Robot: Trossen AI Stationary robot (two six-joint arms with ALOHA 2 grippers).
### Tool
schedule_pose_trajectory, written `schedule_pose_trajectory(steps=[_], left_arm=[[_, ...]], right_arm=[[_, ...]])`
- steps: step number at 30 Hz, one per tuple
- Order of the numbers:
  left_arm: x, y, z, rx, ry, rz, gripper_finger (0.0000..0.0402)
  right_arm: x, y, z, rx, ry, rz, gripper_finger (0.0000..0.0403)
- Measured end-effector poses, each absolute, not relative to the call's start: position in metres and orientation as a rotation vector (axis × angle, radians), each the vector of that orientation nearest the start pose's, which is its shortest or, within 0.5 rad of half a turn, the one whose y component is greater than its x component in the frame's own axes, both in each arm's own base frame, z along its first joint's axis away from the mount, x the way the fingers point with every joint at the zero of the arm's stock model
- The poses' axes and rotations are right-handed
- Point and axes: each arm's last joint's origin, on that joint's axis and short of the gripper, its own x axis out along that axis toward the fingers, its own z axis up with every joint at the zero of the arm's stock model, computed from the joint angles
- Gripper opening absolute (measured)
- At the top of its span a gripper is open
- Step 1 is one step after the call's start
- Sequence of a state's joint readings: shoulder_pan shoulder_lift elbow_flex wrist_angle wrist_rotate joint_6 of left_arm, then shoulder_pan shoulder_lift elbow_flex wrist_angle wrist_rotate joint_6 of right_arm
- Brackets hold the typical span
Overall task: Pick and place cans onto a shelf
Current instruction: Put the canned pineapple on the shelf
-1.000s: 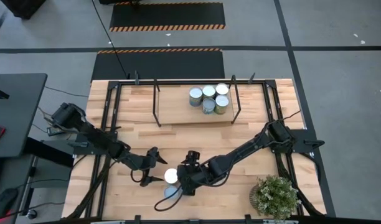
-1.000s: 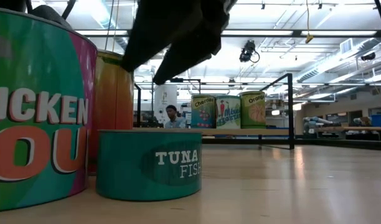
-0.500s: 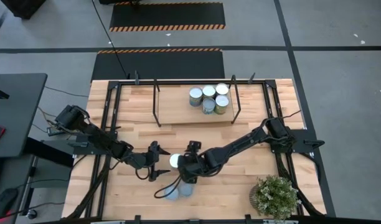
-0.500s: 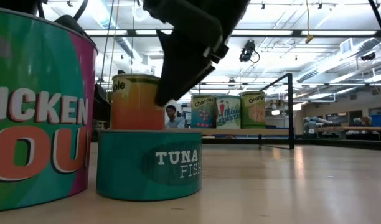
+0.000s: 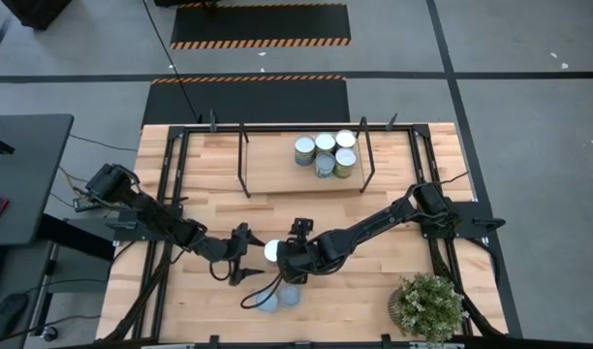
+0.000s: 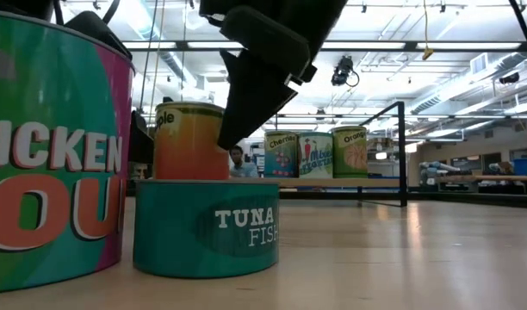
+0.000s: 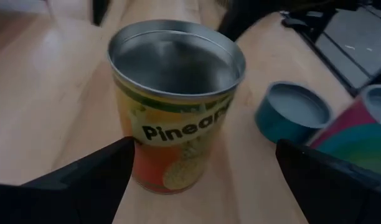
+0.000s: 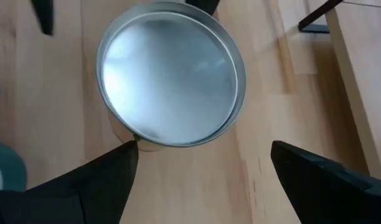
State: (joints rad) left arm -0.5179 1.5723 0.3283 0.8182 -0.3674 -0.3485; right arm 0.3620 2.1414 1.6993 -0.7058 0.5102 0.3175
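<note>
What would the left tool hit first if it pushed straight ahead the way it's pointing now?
Most likely the pineapple can, which stands upright between the open fingers of the left tool. In the high view the right tool sits over that can, so it would probably come next.

"TUNA FISH" on flat teal can (image 6: 205, 227)

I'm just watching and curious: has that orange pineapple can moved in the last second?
Yes. In the high view the pineapple can has moved up the table toward the shelf, away from the two cans at the front edge.
</note>
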Motion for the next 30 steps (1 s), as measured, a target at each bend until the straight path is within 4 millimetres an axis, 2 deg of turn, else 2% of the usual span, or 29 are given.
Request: schedule_pose_trajectory(steps=[6, 9, 12, 17, 25, 30], left_arm=[[0.215, -0.112, 0.116, -0.154, 0.409, -0.131, 0.0396], [0.213, -0.116, 0.115, -0.156, 0.435, -0.179, 0.0396], [0.211, -0.119, 0.114, -0.145, 0.448, -0.189, 0.0396], [0.211, -0.118, 0.113, -0.121, 0.444, -0.161, 0.0396], [0.213, -0.113, 0.114, -0.095, 0.415, -0.069, 0.0396], [0.218, -0.103, 0.115, -0.104, 0.393, 0.016, 0.0396]], right_arm=[[0.428, 0.124, 0.189, -0.262, 1.047, -0.302, 0.0375], [0.426, 0.108, 0.188, -0.307, 1.09, -0.373, 0.0375], [0.417, 0.096, 0.188, -0.36, 1.182, -0.442, 0.0375], [0.41, 0.103, 0.193, -0.325, 1.209, -0.415, 0.0375], [0.407, 0.127, 0.199, -0.335, 1.155, -0.325, 0.0375], [0.414, 0.123, 0.197, -0.341, 1.083, -0.359, 0.0375]])
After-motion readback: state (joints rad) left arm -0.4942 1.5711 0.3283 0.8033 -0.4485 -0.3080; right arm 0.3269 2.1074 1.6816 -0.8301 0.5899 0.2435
